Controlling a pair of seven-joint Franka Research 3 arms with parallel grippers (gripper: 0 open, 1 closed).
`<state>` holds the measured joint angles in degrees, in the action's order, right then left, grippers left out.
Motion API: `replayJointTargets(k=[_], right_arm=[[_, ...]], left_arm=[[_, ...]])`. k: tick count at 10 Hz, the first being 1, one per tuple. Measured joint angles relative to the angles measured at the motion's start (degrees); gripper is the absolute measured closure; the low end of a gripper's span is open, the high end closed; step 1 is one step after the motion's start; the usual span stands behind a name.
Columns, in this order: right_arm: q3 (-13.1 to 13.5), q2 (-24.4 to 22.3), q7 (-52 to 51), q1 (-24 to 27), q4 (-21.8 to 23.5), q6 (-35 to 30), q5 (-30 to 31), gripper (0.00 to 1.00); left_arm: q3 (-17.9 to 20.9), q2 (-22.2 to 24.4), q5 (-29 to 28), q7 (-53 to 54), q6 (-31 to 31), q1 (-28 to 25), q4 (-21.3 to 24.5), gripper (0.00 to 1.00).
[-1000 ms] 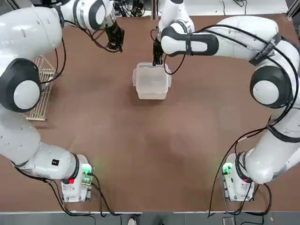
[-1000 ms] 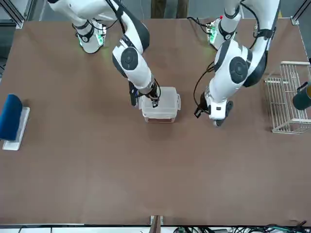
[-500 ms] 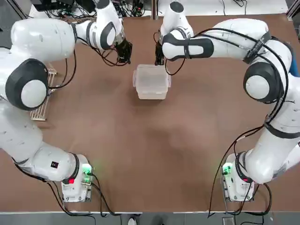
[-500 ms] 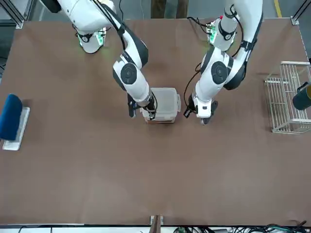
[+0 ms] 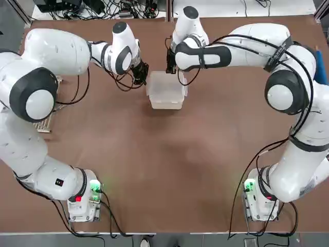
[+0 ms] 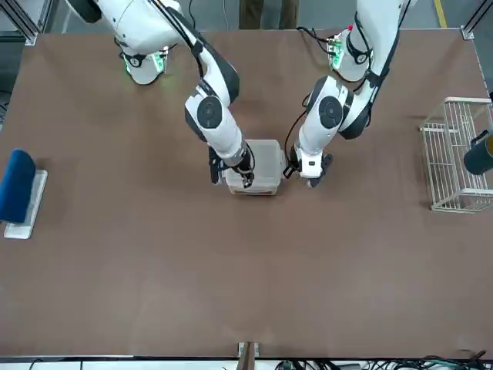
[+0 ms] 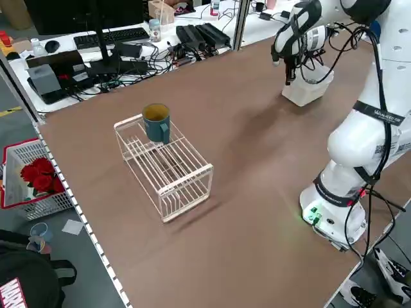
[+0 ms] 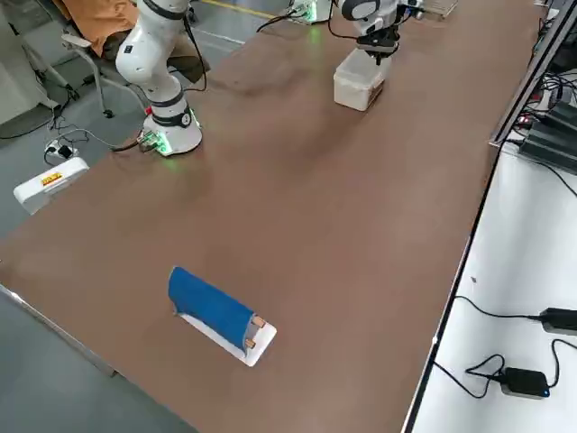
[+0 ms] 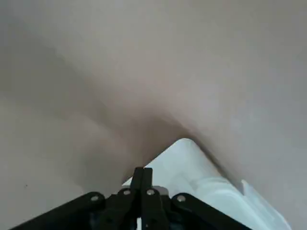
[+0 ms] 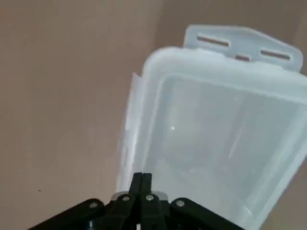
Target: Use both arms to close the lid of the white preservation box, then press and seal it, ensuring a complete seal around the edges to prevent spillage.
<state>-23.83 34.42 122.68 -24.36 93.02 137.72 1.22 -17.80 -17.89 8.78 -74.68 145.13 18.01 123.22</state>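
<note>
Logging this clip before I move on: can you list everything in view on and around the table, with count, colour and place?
white preservation box: one, white translucent, lid down on it, far middle of the table.
wire rack: one, white, at the table's left edge.
mug: one, dark teal, on the rack's far end.
blue roll on white base: one, at the table's right edge.
table: one, brown.
basket of red flowers: one, beside the table.
keyboard, cables, gear: black, bench beyond.
left gripper: shut, at the box's left side.
right gripper: shut, at its far right corner.

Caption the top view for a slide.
Both shut grippers, left and right, flank the far end of the white preservation box.
</note>
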Motion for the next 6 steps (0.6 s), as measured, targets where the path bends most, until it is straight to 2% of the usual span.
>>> replayJointTargets(k=[3, 6], right_arm=[[-0.01, 0.12, 1.5, -2.2, -0.13, 0.39, 0.0, 0.99], [0.04, 0.68, 1.62, -2.48, -0.14, 1.54, 0.08, 0.99]], left_arm=[[0.0, 0.62, 0.0, 0.0, -0.7, -0.29, 0.05, 0.99], [0.03, 2.43, 0.0, 0.09, -4.06, -0.56, 0.05, 0.99]])
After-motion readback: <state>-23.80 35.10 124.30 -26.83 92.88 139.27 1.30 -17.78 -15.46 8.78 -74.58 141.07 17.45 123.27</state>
